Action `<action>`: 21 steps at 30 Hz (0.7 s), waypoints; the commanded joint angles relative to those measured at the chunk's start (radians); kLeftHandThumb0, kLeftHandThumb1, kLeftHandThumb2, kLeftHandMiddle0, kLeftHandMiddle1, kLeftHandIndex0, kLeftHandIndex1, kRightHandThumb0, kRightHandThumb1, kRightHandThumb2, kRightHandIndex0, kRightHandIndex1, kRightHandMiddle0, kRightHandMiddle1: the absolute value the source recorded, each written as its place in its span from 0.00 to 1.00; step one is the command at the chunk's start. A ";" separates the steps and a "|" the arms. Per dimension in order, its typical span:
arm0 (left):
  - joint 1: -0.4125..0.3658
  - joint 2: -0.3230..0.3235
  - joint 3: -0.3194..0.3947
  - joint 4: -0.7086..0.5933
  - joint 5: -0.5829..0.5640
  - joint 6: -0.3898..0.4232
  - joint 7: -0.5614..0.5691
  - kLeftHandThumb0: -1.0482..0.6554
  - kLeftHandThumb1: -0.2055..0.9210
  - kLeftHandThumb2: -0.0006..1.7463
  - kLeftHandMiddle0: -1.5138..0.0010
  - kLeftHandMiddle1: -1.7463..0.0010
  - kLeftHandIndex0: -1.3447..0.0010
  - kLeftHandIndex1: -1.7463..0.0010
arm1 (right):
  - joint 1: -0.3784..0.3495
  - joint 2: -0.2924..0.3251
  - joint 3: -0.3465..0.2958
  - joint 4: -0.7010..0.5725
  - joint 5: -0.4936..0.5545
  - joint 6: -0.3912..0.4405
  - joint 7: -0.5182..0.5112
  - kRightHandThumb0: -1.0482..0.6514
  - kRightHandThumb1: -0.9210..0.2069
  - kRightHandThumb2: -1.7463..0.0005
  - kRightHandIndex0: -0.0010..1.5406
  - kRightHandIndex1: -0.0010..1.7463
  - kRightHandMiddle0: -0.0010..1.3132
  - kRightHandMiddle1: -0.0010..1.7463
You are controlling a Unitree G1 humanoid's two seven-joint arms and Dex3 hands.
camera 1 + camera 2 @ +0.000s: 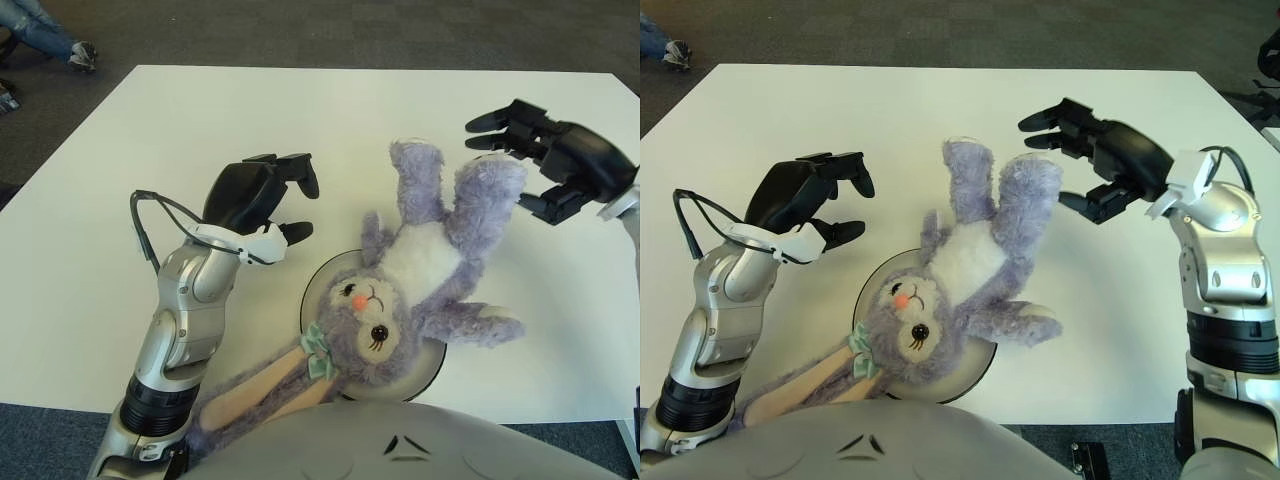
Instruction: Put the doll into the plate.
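A purple plush bunny doll (pixel 420 262) lies on its back on the white table. Its head rests on the round grey plate (pixel 314 288), its legs point to the far side, and its long ears trail over the near table edge. My left hand (pixel 302 205) hovers open just left of the doll, not touching it. My right hand (pixel 545 155) is open with fingers spread, just right of and beyond the doll's right foot, holding nothing.
The white table (pixel 200 110) stretches wide on the far side and to the left. Dark carpet surrounds it. A person's legs and shoes (pixel 50 40) show at the far left corner. My own torso (pixel 400 445) covers the near edge.
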State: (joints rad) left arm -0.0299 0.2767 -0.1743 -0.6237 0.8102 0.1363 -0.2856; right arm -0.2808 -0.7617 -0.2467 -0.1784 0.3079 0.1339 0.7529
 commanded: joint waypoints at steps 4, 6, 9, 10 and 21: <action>-0.005 -0.003 0.014 0.043 -0.029 -0.054 0.077 0.61 0.35 0.77 0.55 0.00 0.45 0.22 | -0.103 -0.045 -0.028 -0.006 -0.006 0.004 -0.014 0.24 0.13 0.59 0.03 0.24 0.00 0.48; -0.007 -0.004 0.016 0.055 -0.037 -0.065 0.093 0.61 0.34 0.77 0.55 0.00 0.46 0.22 | -0.107 -0.031 -0.021 -0.030 -0.008 0.022 -0.037 0.25 0.13 0.59 0.03 0.23 0.00 0.48; -0.011 -0.009 0.021 0.078 -0.055 -0.085 0.121 0.61 0.33 0.78 0.54 0.00 0.46 0.21 | -0.113 0.017 0.000 -0.031 -0.009 0.031 -0.084 0.28 0.17 0.56 0.04 0.23 0.00 0.50; -0.012 -0.010 0.023 0.085 -0.061 -0.091 0.130 0.61 0.33 0.79 0.54 0.00 0.46 0.21 | -0.113 0.032 0.006 -0.029 -0.009 0.032 -0.098 0.29 0.19 0.55 0.05 0.23 0.00 0.51; -0.052 -0.080 0.073 0.234 -0.181 -0.121 0.261 0.61 0.30 0.83 0.51 0.00 0.50 0.15 | -0.085 0.080 -0.035 -0.065 0.050 0.174 -0.170 0.33 0.28 0.48 0.07 0.30 0.00 0.59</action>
State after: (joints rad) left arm -0.0448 0.2322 -0.1346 -0.4607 0.6784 0.0196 -0.0857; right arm -0.3695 -0.6886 -0.2621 -0.2455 0.3426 0.2931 0.6030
